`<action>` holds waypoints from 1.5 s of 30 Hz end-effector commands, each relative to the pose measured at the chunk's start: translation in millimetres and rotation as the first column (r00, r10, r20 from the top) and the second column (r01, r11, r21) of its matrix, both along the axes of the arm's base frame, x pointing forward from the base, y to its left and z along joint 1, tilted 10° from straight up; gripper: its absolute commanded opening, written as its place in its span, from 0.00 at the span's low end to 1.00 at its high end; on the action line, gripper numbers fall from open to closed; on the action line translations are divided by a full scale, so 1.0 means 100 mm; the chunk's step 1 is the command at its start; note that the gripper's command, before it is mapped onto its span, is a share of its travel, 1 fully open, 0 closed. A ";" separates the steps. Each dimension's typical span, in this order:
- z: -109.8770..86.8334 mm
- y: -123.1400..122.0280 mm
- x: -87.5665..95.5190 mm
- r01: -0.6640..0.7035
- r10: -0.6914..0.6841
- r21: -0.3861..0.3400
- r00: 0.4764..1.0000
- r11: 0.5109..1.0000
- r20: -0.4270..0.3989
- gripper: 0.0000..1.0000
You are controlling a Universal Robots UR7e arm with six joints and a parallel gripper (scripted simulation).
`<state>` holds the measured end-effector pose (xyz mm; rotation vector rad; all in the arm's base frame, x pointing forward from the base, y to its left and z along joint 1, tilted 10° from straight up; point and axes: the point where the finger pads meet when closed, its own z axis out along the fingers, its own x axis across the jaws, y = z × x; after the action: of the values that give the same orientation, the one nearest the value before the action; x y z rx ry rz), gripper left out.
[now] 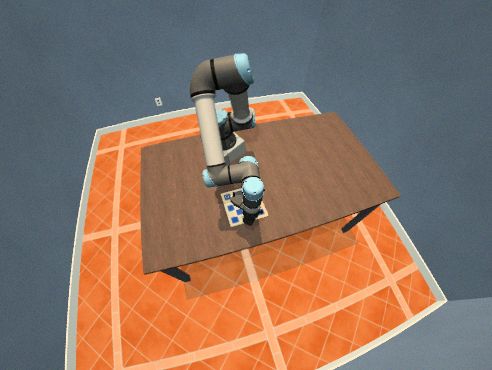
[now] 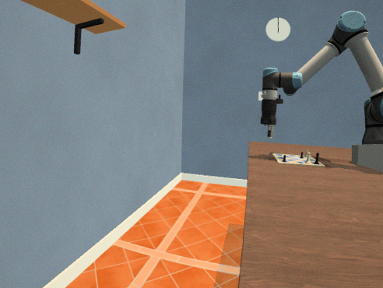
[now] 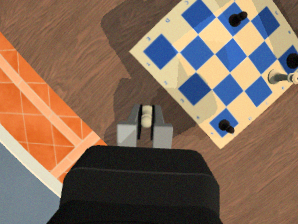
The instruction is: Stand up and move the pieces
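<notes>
My gripper (image 1: pixel 248 222) (image 2: pixel 270 136) (image 3: pixel 146 115) is shut on a small cream-white piece (image 3: pixel 146 116). It hangs above the table, just outside the board's edge. The chequered board (image 1: pixel 233 224) (image 2: pixel 296 163) (image 3: pixel 137 51) lies flat. On it stand a small black piece (image 2: pixel 284 158) (image 3: pixel 225 126), another small black piece (image 2: pixel 301 155) (image 3: pixel 236 19), a taller black piece (image 2: pixel 317 158) (image 3: pixel 292 60) and a white piece (image 2: pixel 308 157) (image 3: pixel 283 77). One more white piece (image 2: pixel 307 152) shows behind. The held piece's base is hidden, and the square labels are too small to read surely.
The brown table (image 1: pixel 320 170) (image 2: pixel 311 218) (image 3: pixel 75 65) extends around the board; its front edge is close to the gripper, with orange floor (image 1: pixel 210 320) (image 3: pixel 30 95) beyond. A wooden shelf (image 2: pixel 78 12) is on the wall, far from the arm.
</notes>
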<state>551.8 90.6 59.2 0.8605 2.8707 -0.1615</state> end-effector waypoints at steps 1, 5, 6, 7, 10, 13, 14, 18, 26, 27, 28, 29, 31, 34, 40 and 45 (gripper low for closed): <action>-0.03 0.00 0.01 0.000 0.000 0.000 1.000 1.000 0.001 0.00; -0.13 -0.02 0.02 0.000 0.000 0.000 1.000 1.000 0.001 0.00; -0.17 -0.02 0.02 0.000 0.000 0.000 1.000 1.000 0.001 0.00; -0.17 -0.02 0.02 0.000 0.000 0.000 1.000 1.000 0.001 0.00; -0.25 -0.04 0.03 0.000 0.000 0.000 1.000 1.000 0.001 0.00; -0.39 -0.06 0.05 0.000 0.000 0.000 1.000 1.000 0.001 0.00; -0.44 -0.06 0.05 0.000 0.000 0.000 1.000 1.000 0.001 0.00; -0.63 -0.09 0.07 0.000 0.000 0.000 1.000 1.000 0.001 0.00; -0.84 -0.12 0.09 0.000 0.000 0.000 1.000 1.000 0.001 0.00; -0.87 -0.13 0.10 0.000 0.000 0.000 1.000 1.000 0.001 0.00; -0.89 -0.13 0.10 0.000 0.000 0.000 1.000 1.000 0.001 0.00; -0.90 -0.13 0.10 0.000 0.000 0.000 1.000 1.000 0.001 0.00; -0.92 -0.13 0.10 0.000 0.000 0.000 1.000 1.000 0.001 0.00; -0.93 -0.13 0.10 0.000 0.000 0.000 1.000 1.000 0.001 0.00; -0.93 -0.13 0.10 0.000 0.000 0.000 1.000 1.000 0.001 0.00; -0.93 -0.13 0.10 0.000 0.000 0.000 1.000 1.000 0.001 0.00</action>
<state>561.7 77.0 -34.9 0.8606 2.8711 -0.1617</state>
